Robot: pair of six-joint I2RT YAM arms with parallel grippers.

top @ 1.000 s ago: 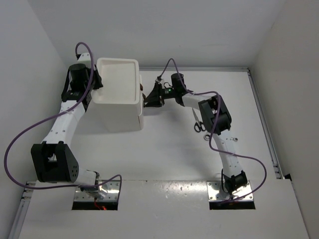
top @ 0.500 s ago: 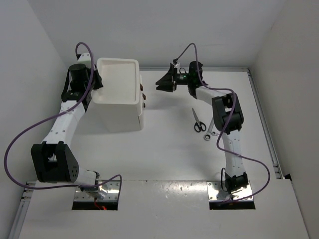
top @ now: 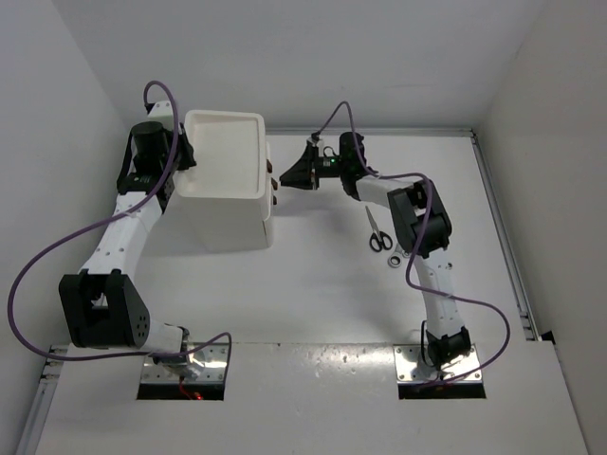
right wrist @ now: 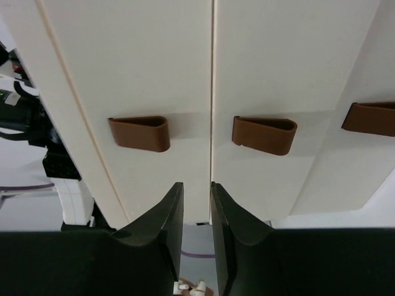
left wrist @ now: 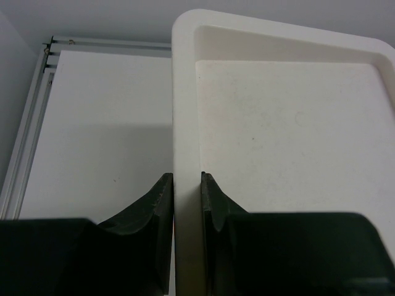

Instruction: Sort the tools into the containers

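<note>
from above, the tall white box stands far left with its drawers barely seen, but the right wrist view faces the drawer fronts and brown handles, where the right gripper sits a narrow slit apart and empty. only the left wrist view shows the left gripper pinching the rim of the top tray. black-handled scissors lie well apart on the white table, white walls around.

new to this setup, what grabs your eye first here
A tall white box stands at the far left of the table, the left hand clamped on its top rim. The right hand faces its drawers with dark red handles, and black scissors lie on the table beside that arm.
</note>
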